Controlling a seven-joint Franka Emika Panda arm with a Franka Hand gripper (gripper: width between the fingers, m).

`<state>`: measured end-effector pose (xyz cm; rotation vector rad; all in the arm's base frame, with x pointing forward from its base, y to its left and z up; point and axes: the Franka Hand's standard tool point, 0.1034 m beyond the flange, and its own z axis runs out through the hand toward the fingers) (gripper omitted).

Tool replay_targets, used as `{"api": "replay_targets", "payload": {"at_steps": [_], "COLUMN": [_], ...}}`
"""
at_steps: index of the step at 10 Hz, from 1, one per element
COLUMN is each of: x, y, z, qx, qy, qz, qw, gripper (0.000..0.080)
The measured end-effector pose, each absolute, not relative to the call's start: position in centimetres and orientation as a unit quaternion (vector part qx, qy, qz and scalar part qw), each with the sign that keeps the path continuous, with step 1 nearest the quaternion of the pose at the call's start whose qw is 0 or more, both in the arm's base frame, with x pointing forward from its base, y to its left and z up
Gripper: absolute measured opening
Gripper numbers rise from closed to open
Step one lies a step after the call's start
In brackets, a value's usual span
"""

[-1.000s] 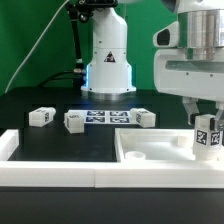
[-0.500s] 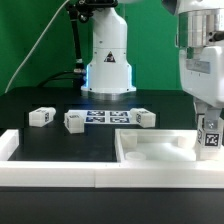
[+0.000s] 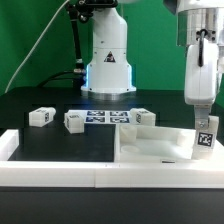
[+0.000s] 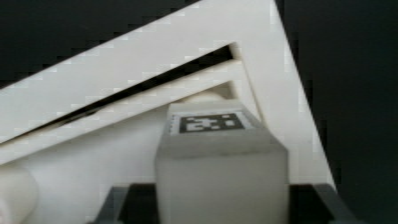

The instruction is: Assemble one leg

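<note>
My gripper (image 3: 204, 118) is shut on a white leg (image 3: 204, 138) with a black-and-white tag and holds it tilted over the corner of the large white square panel (image 3: 150, 150) at the exterior view's right. In the wrist view the leg (image 4: 222, 165) fills the space between my dark fingers (image 4: 347, 205), above the panel's rim (image 4: 160, 60). Three more legs lie on the black table: one at the exterior view's left (image 3: 41, 117), one beside it (image 3: 74, 121), one further right (image 3: 144, 119).
The marker board (image 3: 103, 118) lies flat between the loose legs. The robot's white base (image 3: 108, 60) stands behind them. A white raised border (image 3: 50, 175) runs along the table's front edge.
My gripper has turned in place, still holding the leg over the panel's right corner. The loose legs have not moved.
</note>
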<state>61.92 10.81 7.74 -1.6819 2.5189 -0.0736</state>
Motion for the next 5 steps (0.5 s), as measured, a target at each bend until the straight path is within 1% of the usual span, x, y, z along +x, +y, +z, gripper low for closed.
{"api": "replay_targets", "payload": {"at_steps": [1,2,3,4,5], "x": [61.92,61.91,61.87,61.87,61.87], "y": [10.8,10.72,10.95,10.96,10.96], "z": [7.73,7.72,7.66,7.65,7.65], "qx": [-0.546,-0.542,-0.538,-0.553,-0.553], "qy": [0.835,0.838,0.841,0.831,0.831], "qz": [-0.022,-0.021,-0.017,-0.018,-0.018], "qw": [0.058,0.058,0.061,0.061,0.061], "gripper": [0.0294,0.0365,0.0365,0.054,0.054]}}
